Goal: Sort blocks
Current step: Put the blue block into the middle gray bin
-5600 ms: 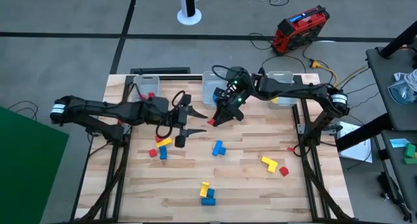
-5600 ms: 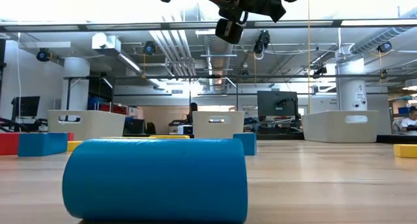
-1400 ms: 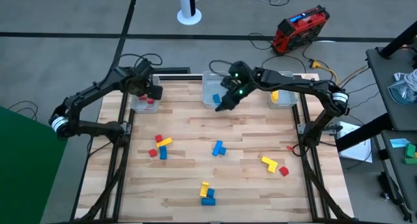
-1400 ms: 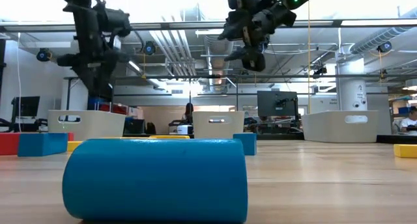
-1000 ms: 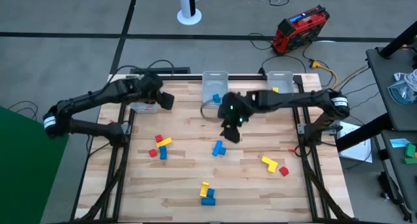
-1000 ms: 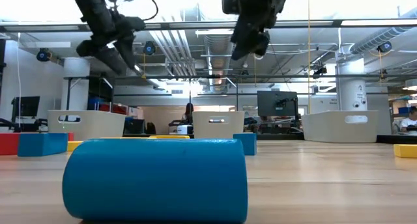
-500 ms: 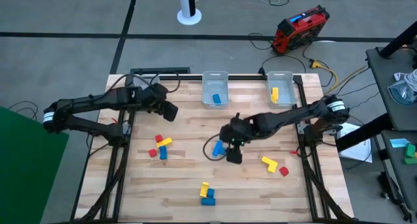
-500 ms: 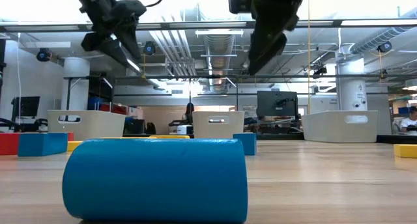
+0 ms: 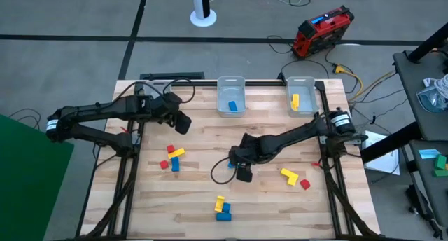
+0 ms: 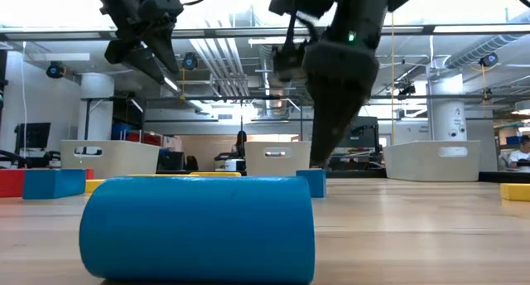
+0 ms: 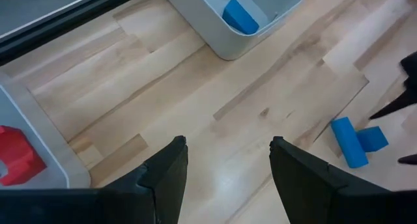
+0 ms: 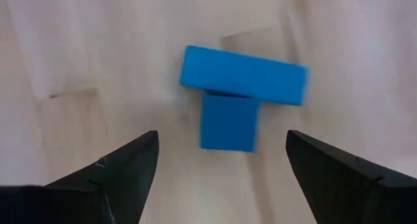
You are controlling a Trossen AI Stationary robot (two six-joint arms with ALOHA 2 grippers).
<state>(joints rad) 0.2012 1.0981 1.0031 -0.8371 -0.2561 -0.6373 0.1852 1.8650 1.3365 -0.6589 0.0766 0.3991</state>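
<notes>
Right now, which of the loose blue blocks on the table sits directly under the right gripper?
The blue T-shaped block mid-table, framed between the open right gripper fingers. The other blue blocks, by the yellow bar and at the front edge, lie away from it.

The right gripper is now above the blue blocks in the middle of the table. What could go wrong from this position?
1. The blue bar and the blue cube lie touching. The open right gripper spans both, so it may close on two pieces or push one away.
2. The right arm's own cable loops out beside the right gripper and could drag a block.
3. The left gripper, open and empty, hangs at the back left; both arms could crowd each other only if it moved to the middle.
</notes>
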